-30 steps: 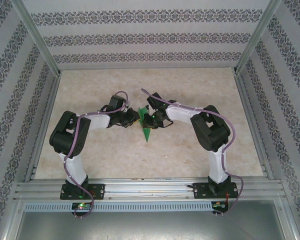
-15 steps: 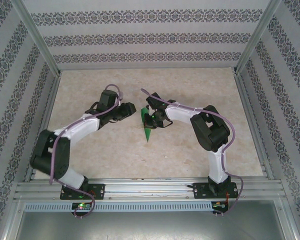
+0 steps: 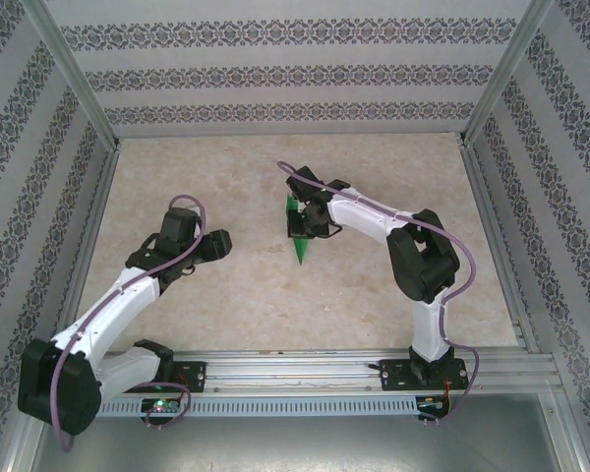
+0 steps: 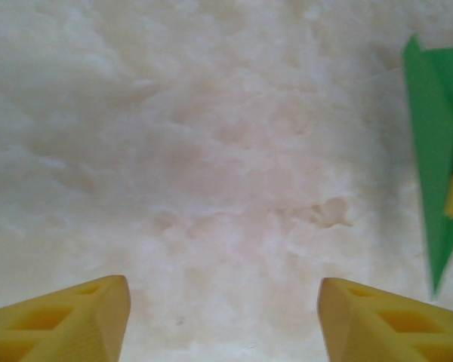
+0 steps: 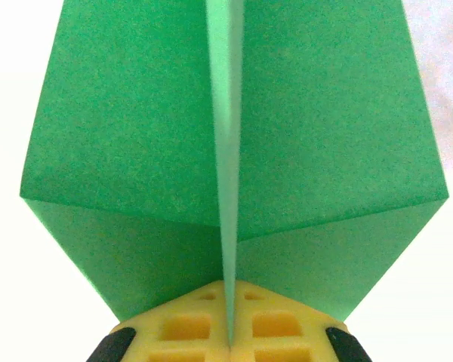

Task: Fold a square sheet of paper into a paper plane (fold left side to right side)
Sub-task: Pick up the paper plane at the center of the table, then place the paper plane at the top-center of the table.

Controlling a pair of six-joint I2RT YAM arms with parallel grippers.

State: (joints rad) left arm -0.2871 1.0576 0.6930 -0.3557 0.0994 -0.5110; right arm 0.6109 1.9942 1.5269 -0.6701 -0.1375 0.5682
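Your left gripper (image 4: 223,298) has pulled back since 1 s ago: jaws spread, empty, paper plane (image 4: 432,151) off to its right. Right gripper (image 5: 230,335) pinches the centre crease; long axis runs straight ahead of it. This one sits nearer.

Looking down on a pale marbled tabletop (image 3: 275,310), striped patterned wallpaper (image 3: 275,74) closing in from nine through twelve to three o'clock, aluminium rails (image 3: 295,369) running along six.

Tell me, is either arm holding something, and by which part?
The right pincer is shut on the paper plane, pinching its upright centre fold. The left pincer is open and holds nothing.
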